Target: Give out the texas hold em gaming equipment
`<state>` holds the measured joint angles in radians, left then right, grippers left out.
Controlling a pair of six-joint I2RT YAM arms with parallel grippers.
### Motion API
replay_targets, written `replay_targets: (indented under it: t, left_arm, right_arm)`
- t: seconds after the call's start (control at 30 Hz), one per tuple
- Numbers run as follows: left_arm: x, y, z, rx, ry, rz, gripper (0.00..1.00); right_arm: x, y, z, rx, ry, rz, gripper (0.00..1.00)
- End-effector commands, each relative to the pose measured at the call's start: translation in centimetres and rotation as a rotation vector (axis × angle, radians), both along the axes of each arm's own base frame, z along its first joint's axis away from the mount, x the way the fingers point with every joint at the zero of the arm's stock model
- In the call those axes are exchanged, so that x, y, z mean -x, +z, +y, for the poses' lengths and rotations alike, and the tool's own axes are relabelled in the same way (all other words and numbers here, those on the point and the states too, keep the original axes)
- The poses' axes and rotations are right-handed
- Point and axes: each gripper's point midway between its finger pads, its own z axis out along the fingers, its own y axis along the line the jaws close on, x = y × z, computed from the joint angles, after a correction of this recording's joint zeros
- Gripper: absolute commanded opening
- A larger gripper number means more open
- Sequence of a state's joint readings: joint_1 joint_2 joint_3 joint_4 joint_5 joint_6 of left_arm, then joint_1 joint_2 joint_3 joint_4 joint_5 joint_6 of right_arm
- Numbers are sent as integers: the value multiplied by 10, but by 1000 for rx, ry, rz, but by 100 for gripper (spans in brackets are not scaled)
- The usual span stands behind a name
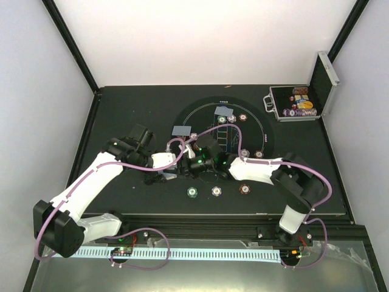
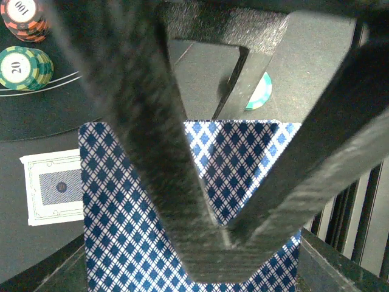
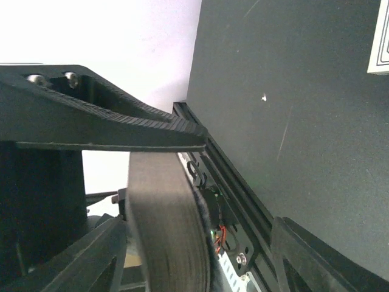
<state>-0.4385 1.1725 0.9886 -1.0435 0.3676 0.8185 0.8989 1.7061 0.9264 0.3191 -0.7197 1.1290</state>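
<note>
- Blue-and-white diamond backs fill the left wrist view: the deck of cards (image 2: 130, 201) sits in the left gripper (image 2: 222, 240), whose two fingers are clamped on it. It is held above the near part of the table, between the two wrists.
- A single card (image 2: 58, 188) with a white border lies flat on the black mat just left of the held deck.
- From above, two more grey-blue cards lie on the mat: one (image 1: 182, 130) at the left rim of the drawn circle and one (image 1: 223, 110) at its far side.
- The right gripper (image 3: 170, 188) reaches in from the right, close against the left one. Its jaws stand apart, one to the left and one to the right of a thick dark striated block (image 3: 164, 231). I cannot tell whether that block is the deck's edge or whether the pads press on it.
- Three chips sit in a row at the near edge of the circle: green (image 1: 192, 192), pale purple (image 1: 216, 191) and brown (image 1: 244, 189), each well apart from the next.
- Two chips (image 1: 245, 152) lie side by side under the right forearm, and three others (image 1: 223, 120) lie beside the far card.
- The silver-edged case (image 1: 326, 74) stands open at the far right corner, its lid upright. Stacks of coloured chips (image 1: 302, 103) fill the right part of its tray. The left part looks dark, and I cannot tell what is in it.
- The black table (image 1: 134, 109) carries everything.
</note>
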Motion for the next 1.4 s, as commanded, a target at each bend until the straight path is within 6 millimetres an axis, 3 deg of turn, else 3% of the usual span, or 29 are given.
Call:
replay_targets:
  t: [0.0, 0.17, 0.53, 0.8, 1.0, 1.2, 1.37]
  left_arm:
    - [-1, 13, -3, 26, -17, -27, 1]
    - [-1, 13, -2, 21, -15, -29, 2]
    - [-2, 13, -2, 19, -13, -35, 2]
    - [-2, 13, -1, 18, -12, -37, 2]
    - [-2, 11, -1, 15, -12, -39, 2]
    - [-3, 11, -1, 16, -12, -38, 2]
    - [-2, 10, 0, 14, -13, -40, 2]
  right_arm:
    - [0, 9, 15, -59, 45, -5, 66]
    - [-6, -2, 14, -39, 34, 4, 58]
    - [-20, -24, -21, 17, -35, 10, 48]
    - [-20, -18, -29, 36, -48, -15, 36]
    - [-22, -9, -38, 34, -68, -29, 17]
    - [-23, 1, -43, 33, -67, -53, 6]
    - [-28, 6, -52, 31, -83, -63, 3]
